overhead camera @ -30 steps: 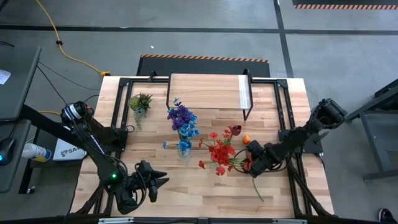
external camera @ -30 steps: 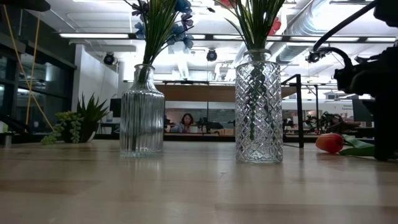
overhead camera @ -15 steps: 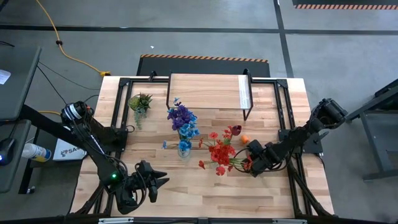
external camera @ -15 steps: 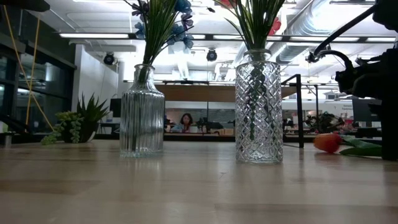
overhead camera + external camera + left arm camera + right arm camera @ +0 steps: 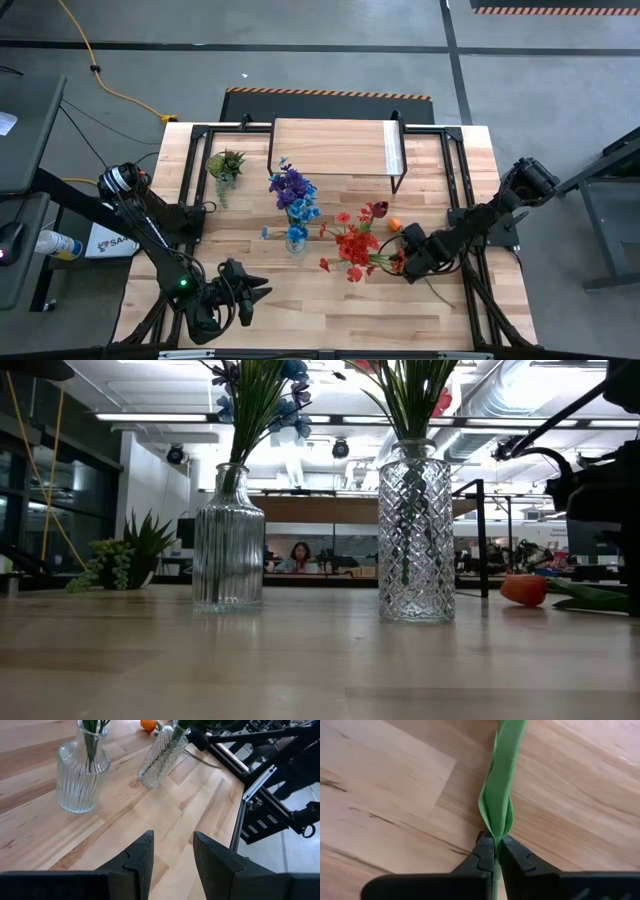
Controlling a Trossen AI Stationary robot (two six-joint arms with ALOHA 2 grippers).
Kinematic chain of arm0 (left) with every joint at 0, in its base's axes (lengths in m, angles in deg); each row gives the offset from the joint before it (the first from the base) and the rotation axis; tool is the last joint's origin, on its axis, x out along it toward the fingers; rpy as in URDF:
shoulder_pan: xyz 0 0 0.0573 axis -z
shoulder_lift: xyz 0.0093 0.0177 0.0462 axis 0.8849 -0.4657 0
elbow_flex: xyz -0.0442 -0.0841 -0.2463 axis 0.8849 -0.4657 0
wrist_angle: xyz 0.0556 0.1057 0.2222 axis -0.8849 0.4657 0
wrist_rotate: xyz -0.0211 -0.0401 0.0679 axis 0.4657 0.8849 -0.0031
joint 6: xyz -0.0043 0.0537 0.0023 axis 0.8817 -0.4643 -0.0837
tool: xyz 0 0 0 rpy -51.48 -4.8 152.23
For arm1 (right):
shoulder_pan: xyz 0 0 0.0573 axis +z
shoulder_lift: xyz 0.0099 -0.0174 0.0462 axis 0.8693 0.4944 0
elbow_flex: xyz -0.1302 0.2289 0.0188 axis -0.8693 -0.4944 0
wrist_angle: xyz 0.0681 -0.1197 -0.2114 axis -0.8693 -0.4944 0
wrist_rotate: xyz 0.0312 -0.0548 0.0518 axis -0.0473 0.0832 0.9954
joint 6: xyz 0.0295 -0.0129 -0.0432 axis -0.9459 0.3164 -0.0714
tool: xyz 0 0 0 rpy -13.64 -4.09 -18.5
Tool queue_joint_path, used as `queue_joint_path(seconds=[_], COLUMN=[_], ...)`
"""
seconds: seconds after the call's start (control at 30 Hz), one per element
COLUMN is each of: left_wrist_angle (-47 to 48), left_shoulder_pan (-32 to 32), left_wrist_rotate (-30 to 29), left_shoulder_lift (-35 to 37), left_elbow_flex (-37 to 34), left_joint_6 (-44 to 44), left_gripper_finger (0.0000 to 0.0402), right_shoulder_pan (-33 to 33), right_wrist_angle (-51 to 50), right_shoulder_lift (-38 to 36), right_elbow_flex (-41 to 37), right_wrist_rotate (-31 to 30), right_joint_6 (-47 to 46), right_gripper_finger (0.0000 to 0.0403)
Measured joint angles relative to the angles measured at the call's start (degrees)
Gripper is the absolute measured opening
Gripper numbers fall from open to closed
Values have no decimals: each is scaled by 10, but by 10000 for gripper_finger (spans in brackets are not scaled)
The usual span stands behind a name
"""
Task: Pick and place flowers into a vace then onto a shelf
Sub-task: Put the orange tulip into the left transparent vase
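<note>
An orange-bloomed flower point(image 5: 395, 224) lies on the table at the right, with its green stem point(image 5: 437, 292) running toward the near right. My right gripper point(image 5: 408, 267) is shut on it, just right of the diamond-cut vase of red flowers point(image 5: 355, 245). A ribbed vase point(image 5: 296, 232) with blue and purple flowers stands left of that one. The shelf point(image 5: 335, 147) stands at the far edge. My left gripper point(image 5: 262, 290) hangs open over the near left of the table, with nothing between its fingers point(image 5: 145, 855). My right gripper pinches a green leaf point(image 5: 496, 822) of the orange flower between its two fingertips point(image 5: 483, 854). It comes steeply from above. The leaf runs away from the fingers, close over the wood. The orange bloom point(image 5: 524, 589) sits low by the tabletop; whether it rests there I cannot tell.
A small spiky potted plant point(image 5: 225, 165) stands at the far left. Dark frame rails point(image 5: 455, 175) run along the table's sides. Bare wood lies along the near edge between the two arms. A person sits far off in the room behind the table point(image 5: 298, 555).
My right gripper has shut on the orange flower's leaf and has turned a little. The stem's near end has swung toward the table's right edge. The bloom has shifted slightly toward the red-flower vase.
</note>
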Motion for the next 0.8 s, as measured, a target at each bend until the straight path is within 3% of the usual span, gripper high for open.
queue_joint_path(seconds=[0.23, 0.6, 0.8], left_wrist_angle=[0, 0, 0], left_shoulder_pan=[0, 0, 0], left_wrist_rotate=[8, 7, 7], left_shoulder_lift=[0, 0, 0], left_elbow_flex=[0, 0, 0], left_joint_6=[0, 0, 0], left_gripper_finger=[170, 170, 170], right_shoulder_pan=[0, 0, 0], right_wrist_angle=[-67, -152, -272], right_shoulder_lift=[-48, -187, -237], right_elbow_flex=[-4, 0, 48], right_wrist_rotate=[23, 26, 16], right_joint_6=[-10, -16, -14], right_gripper_finger=[5, 4, 4])
